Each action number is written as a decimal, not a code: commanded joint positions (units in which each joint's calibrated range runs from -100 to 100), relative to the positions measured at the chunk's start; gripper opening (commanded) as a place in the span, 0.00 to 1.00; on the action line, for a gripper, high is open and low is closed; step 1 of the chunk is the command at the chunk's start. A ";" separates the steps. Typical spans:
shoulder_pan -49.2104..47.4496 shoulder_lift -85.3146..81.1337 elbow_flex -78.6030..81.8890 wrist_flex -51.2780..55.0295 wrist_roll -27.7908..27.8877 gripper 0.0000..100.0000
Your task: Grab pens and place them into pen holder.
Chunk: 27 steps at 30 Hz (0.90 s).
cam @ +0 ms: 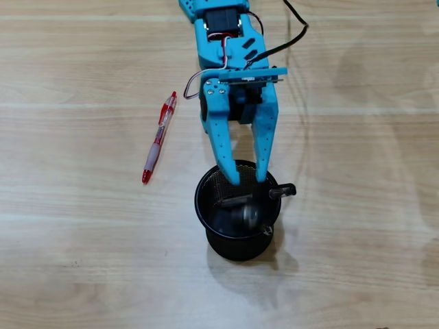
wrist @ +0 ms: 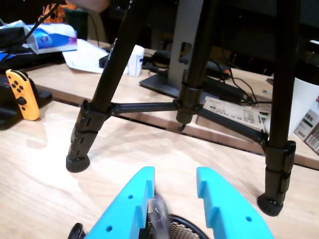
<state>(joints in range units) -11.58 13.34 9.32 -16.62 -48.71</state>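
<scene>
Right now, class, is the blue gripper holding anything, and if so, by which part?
Nothing is held, as far as can be seen: the gripper hangs open over the pen holder, where pens already lie; the red pen lies apart on the table.

No lettering is legible anywhere; the print on the white box (wrist: 233, 112) is blurred.

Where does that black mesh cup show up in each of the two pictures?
Overhead view: the pen holder stands lower centre, under the blue gripper tips.
Wrist view: only its mesh rim shows at the bottom edge, between the fingers.
Shared landmark: the blue gripper.
</scene>
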 commanded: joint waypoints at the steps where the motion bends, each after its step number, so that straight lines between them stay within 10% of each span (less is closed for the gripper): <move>1: 1.47 -1.41 0.19 -0.92 0.13 0.11; 8: 3.12 -6.42 3.26 3.54 0.23 0.04; 27: 20.77 -30.11 5.62 62.86 3.11 0.02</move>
<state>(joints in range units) 6.91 -13.17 15.17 39.84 -45.85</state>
